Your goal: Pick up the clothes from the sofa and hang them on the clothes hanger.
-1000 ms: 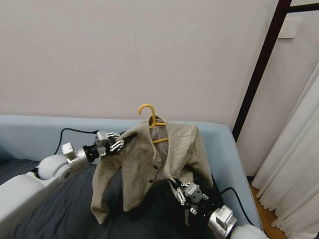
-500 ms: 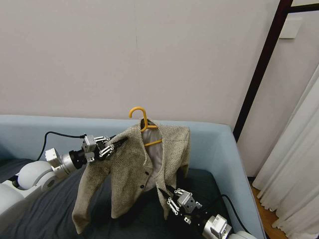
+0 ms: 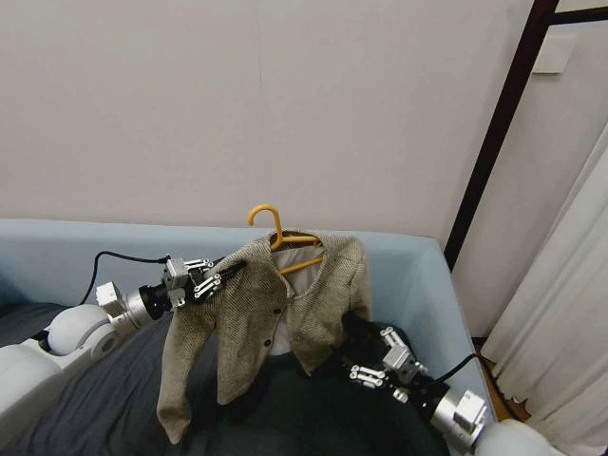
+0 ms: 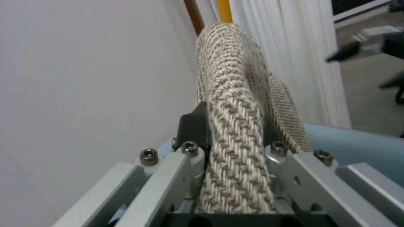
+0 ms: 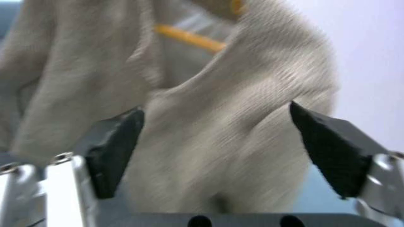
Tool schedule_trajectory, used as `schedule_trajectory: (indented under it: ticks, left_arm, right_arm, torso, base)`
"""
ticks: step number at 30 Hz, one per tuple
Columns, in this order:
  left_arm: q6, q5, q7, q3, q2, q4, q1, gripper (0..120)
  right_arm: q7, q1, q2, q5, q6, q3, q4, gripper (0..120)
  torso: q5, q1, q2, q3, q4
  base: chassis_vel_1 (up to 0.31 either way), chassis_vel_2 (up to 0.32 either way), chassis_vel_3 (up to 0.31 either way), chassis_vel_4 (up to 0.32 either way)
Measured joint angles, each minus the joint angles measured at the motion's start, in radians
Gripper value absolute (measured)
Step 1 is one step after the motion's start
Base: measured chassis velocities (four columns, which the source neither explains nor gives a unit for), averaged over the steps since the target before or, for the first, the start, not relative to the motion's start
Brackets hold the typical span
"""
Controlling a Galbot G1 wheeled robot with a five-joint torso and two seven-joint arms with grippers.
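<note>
1. Cardigan point(image 3: 285, 304): beige knit, draped on a yellow-orange hanger point(image 3: 271, 220) and held up in the air above the sofa point(image 3: 408, 275). The front hangs open and one sleeve dangles low on the robot's left side.
2. The hanger's hook stands up free above the collar, with the plain wall point(image 3: 285, 104) behind it. It is hooked on nothing that I can see.
3. Left tool point(image 3: 214, 278): reaches in from the left at shoulder height, clamped on the cardigan's shoulder. In the left wrist view its fingers point(image 4: 189, 130) pinch a thick fold of the knit on both sides.
4. Right tool point(image 3: 366, 366): low on the right, just beside the cardigan's lower hem and pointing at it. In the right wrist view the right tool point(image 5: 221, 142) has its pads point(image 5: 117, 144) spread wide, with the fabric lying beyond and between them. Whether it touches the knit I cannot tell.
5. The sofa is light blue, and a dark cover point(image 3: 95, 399) lies on its seat under both arms.
6. A pale curtain point(image 3: 570, 313) hangs at far right.
</note>
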State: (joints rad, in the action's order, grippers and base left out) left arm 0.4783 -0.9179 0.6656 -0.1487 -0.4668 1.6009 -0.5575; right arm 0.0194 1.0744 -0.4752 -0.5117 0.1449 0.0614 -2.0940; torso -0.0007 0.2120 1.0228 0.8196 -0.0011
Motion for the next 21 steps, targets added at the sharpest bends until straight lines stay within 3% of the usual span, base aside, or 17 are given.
schedule_trajectory:
  ticks: [3,14,21]
  left_arm:
    - [0.012,-0.003,0.035,-0.047,-0.014,-0.013,0.047,11]
    - [0.050,-0.045,0.141,-0.297,-0.091,-0.084,0.304,11]
    - [0.064,-0.058,0.211,-0.358,-0.154,-0.133,0.375,11]
  right_arm:
    - [-0.033,-0.050,0.055,-0.056,0.003,0.027,0.010,99]
    - [-0.279,-0.214,0.233,-0.169,0.036,0.051,0.082,100]
    - [-0.378,-0.271,0.281,-0.194,0.029,0.031,0.131,100]
  torso:
    - [0.0001,0.000,0.000,0.000,0.0002]
    - [0.0002,0.000,0.000,0.000,-0.0002]
    - [0.0002,0.000,0.000,0.000,-0.0002]
  base:
    - [0.000,0.000,0.000,0.000]
    - [0.000,0.000,0.000,0.000]
    - [0.000,0.000,0.000,0.000]
